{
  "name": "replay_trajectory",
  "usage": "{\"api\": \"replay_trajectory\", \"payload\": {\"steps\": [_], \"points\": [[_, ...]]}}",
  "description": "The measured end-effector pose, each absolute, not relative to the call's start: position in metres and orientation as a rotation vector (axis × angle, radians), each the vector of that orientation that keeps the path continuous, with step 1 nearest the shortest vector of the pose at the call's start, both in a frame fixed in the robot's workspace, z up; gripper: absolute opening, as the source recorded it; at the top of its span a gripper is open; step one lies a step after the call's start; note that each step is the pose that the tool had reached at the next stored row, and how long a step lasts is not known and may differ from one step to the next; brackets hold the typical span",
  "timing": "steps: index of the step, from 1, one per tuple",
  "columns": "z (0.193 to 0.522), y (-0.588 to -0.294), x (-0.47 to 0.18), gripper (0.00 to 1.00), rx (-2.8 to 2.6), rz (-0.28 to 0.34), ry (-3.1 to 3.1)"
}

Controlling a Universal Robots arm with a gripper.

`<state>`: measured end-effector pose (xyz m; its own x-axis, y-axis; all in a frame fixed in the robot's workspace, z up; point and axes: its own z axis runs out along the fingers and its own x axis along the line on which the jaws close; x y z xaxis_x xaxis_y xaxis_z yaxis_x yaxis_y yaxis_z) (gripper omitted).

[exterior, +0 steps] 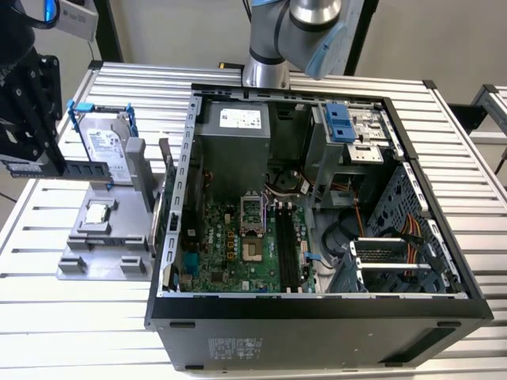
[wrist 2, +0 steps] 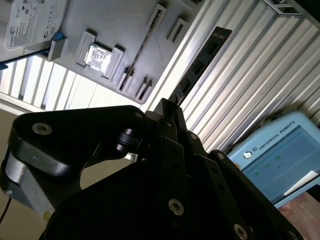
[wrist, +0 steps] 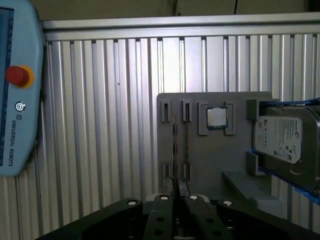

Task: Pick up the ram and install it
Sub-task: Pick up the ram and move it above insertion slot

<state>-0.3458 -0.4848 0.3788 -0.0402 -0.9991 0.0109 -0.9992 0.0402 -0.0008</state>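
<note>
Ram point(exterior: 59, 166): long, dark, thin stick, pinched between the drawn-together fingers of the gripper point(wrist: 178, 192). It is held level and clear of the table point(exterior: 47, 324) at the exterior view's left edge. In the second wrist view the ram runs out from the fingertips over the slats.

Gripper: black, narrow, jaws closed tight on the stick's flat faces. It hangs over the table near the holder tray point(exterior: 95, 257), well apart from the computer case point(exterior: 317, 324).

Holder tray: grey, flat on the table, below and to the exterior view's right of the ram. It carries the two items below.

Processor chip point(exterior: 97, 212): small, square, silver, seated in a recess on the tray.

Hard drive point(exterior: 104, 146): silver box in a blue bracket at the tray's far end, just behind the ram's free end in the exterior view.

Computer case: black tower on its side, panel off, to the exterior view's right of the tray.

Motherboard point(exterior: 230, 245): green, inside the case, with long dark memory slots point(exterior: 287, 249) beside its middle.

Table: slatted aluminium.

Teach pendant point(wrist: 15, 90): pale blue with a red button, well apart from the tray.

Robot arm point(exterior: 297, 24): rises behind the case.
</note>
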Motion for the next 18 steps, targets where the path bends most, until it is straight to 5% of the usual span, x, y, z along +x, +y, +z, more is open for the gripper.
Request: {"api": "replay_trajectory", "payload": {"steps": [18], "points": [[0.3788, -0.4848, -0.3398, 0.00, 2.171, 0.013, -2.260]]}}
